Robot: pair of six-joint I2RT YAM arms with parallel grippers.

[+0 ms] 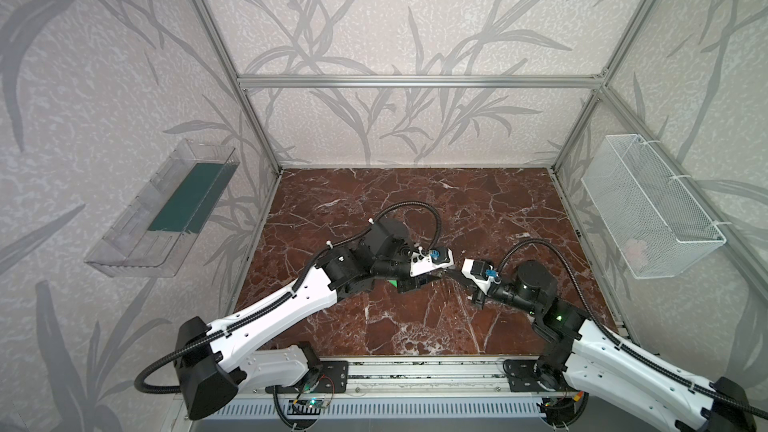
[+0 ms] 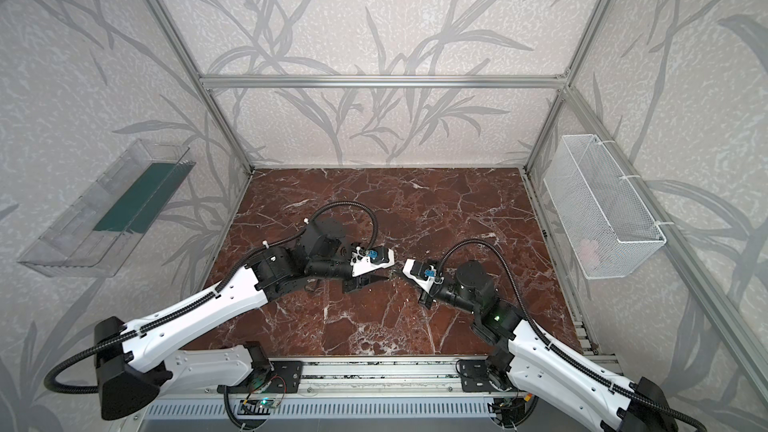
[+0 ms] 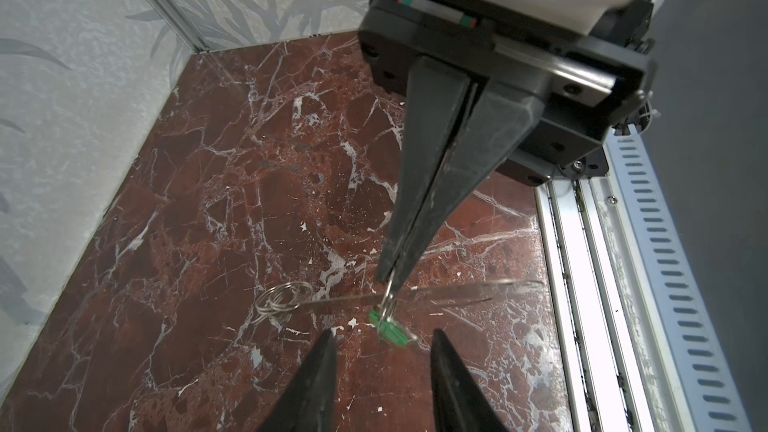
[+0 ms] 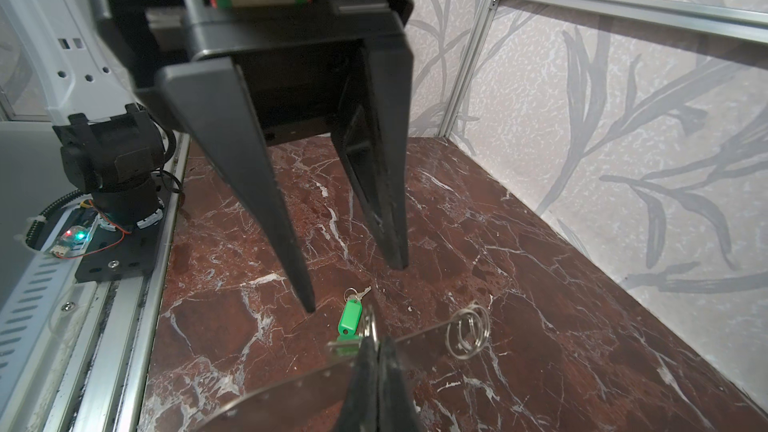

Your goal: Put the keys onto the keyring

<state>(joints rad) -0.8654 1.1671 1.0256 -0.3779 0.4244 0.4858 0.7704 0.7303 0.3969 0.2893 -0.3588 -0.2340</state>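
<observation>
The black right gripper [image 3: 390, 280] is pinched tight on a thin wire loop of a shiny green plastic key tag [image 3: 389, 327], above the red marble desk's [image 3: 216, 201] middle. The flat grey metal keyring plate [image 3: 419, 295] seems threaded there. The left gripper [image 4: 353, 284] gapes wide, holding nothing.

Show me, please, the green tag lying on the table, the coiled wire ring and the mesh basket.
Green tag [image 4: 349, 321], right wrist view, middle of its body.
Wire ring [image 4: 467, 332], right wrist view, its coils.
Mesh basket [image 1: 648, 205], top view, side wall.
</observation>
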